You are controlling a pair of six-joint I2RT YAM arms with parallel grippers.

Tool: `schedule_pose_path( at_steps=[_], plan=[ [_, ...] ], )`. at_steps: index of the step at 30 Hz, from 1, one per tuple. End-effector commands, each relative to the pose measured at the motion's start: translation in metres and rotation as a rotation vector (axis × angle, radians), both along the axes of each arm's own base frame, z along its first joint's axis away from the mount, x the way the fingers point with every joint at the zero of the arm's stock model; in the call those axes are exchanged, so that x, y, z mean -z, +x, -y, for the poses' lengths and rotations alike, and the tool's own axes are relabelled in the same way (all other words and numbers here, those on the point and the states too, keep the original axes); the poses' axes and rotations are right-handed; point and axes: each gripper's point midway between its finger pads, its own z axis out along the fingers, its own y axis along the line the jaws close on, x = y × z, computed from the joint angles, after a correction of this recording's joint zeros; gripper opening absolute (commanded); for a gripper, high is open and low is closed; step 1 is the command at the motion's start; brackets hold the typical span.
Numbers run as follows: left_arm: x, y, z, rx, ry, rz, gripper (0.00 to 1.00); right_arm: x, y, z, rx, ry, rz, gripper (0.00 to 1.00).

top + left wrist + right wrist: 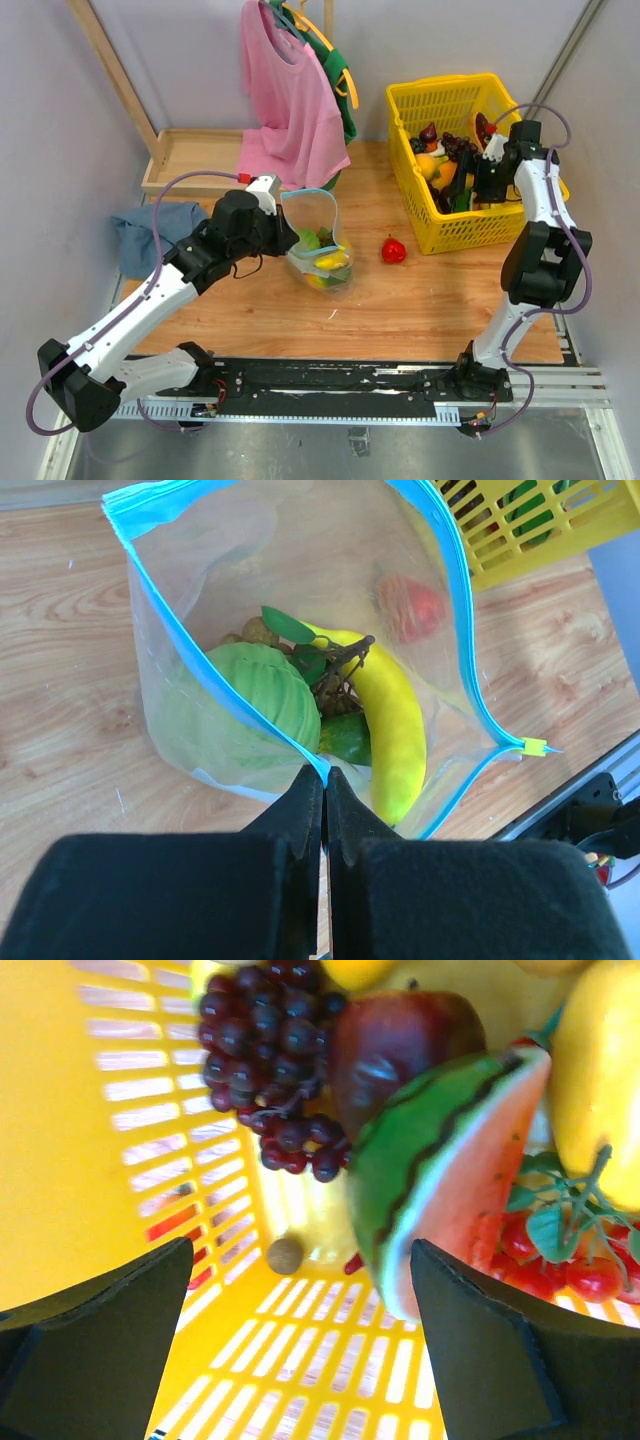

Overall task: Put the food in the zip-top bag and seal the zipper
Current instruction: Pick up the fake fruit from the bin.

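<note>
The task is at the filling step. The bag stands open in the middle of the table, and more food waits in the yellow basket at the far right.

The left claw is closed, pinching the near rim of the bag right at the blue zip strip, so the mouth gapes upward. Inside lie a banana, a round green fruit (perhaps a cabbage; the plastic blurs it), a cucumber and a small twiggy cluster. A red fruit lies loose on the table between bag and basket.

The left arm stretches from its near-left base forward and to the right, with the wrist tipped down over the bag. The right arm rises from its near-right base, folds at the elbow and dips its wrist into the basket. The right claw is open and empty, hanging above the basket floor. A watermelon slice sits just off its right finger, and purple grapes and a dark apple lie farther in.

Next, I judge, the right claw must lower and close on one piece, most likely the watermelon slice. It then has to lift clear of the basket wall and carry the piece left to the held-open mouth. The loose red fruit also needs collecting before the zip can be run shut.
</note>
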Motion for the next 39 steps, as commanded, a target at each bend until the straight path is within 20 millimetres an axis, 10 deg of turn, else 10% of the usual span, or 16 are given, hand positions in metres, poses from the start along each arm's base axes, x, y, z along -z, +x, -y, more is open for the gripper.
schedule_pose_path(
  at_steps=[1, 7, 19, 26, 39],
  plan=[
    [-0.01, 0.003, 0.003, 0.007, -0.028, 0.048, 0.0, -0.034, -0.011, -0.013, -0.027, 0.051, 0.015, 0.9],
    [-0.01, 0.002, 0.001, 0.006, -0.023, 0.056, 0.0, -0.037, -0.008, 0.073, 0.245, -0.374, -0.01, 0.82],
    [-0.008, 0.003, 0.002, 0.008, -0.021, 0.055, 0.0, -0.005, -0.019, 0.133, 0.373, -0.678, -0.174, 0.57],
    [-0.007, 0.003, 0.001, 0.007, -0.019, 0.053, 0.0, 0.043, -0.019, 0.118, 0.273, -0.605, -0.26, 0.54],
    [-0.005, 0.003, 0.0, 0.004, -0.014, 0.051, 0.0, 0.087, -0.009, 0.096, 0.135, -0.488, -0.314, 0.77]
  ],
)
